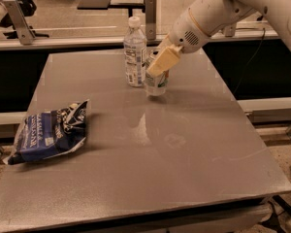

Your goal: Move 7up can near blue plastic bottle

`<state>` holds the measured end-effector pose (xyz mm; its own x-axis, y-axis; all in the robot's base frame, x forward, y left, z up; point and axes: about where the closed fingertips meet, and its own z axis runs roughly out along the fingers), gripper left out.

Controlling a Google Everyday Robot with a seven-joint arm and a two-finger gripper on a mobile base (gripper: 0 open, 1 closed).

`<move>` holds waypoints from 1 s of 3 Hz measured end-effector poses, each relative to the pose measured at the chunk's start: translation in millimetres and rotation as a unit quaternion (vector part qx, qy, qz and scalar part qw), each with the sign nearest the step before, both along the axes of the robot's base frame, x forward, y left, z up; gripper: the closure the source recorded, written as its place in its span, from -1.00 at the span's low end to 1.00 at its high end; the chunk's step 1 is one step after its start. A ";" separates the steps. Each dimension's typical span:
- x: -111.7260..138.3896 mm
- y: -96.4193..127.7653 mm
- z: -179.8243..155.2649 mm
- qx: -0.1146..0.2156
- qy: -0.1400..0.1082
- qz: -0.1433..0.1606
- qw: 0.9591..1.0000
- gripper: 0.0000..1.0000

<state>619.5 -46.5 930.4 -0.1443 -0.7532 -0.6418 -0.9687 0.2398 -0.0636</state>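
Observation:
The 7up can point(156, 85) is a small silver can with a white-and-green label. It is held a little above the grey table point(184, 149) just right of the blue plastic bottle point(135, 52), a tall clear bottle with a white cap. My gripper point(161, 64) comes down from the upper right and is shut on the can's upper part, with a cream finger point(164, 59) across its front. The can's top shows partly above the finger.
A blue crinkly snack bag point(49, 131) lies at the table's left edge. A metal rail and office chairs stand behind the table. My white arm point(218, 11) reaches in from the upper right.

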 end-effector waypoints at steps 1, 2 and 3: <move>11.0 -1.1 -13.6 -0.011 0.006 -0.002 1.000 0.65; 16.9 -1.8 -23.2 -0.017 0.013 -0.003 1.000 0.16; 17.3 -0.1 -25.1 -0.017 0.014 -0.002 1.000 -0.28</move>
<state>636.8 -46.6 905.3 -0.1651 -0.7740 -0.6113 -0.9693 0.2419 -0.0445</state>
